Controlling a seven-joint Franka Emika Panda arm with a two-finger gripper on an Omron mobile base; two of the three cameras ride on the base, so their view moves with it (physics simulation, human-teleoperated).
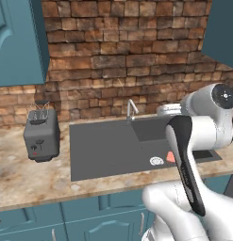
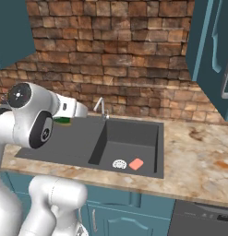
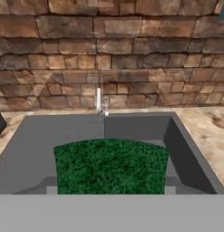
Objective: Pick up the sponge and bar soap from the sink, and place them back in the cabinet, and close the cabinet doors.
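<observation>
Green scouring fibre of the sponge (image 3: 111, 165) spreads across the bottom of the hand view, right at the camera, which I take to mean the tool is gripping it; the finger tips themselves are hidden behind it, so the grip is a judgement from that closeness. In the right base view a sliver of green and yellow (image 2: 64, 121) peeks out just under the wrist, hanging above the flat left part of the sink (image 2: 64, 147) instead of lying on it, which fits a lift on the way to the cabinet. The soap (image 2: 136, 163) lies on the basin floor just beside the white drain (image 2: 119, 163), untouched, so it looks like the second item to fetch. Cabinet doors (image 2: 212, 50) stand swung open at the upper right of that view, and another teal panel (image 1: 16, 40) shows at the upper left of the left base view, this one closed. From the left, the forearm covers most of the soap (image 1: 170, 156), leaving only a pink corner beside the drain (image 1: 156, 161), yet this side alone reveals a grey toaster (image 1: 41, 135) on the surface (image 1: 33, 179). The faucet (image 3: 99, 100) stands straight ahead in the hand view, against the brick wall.
</observation>
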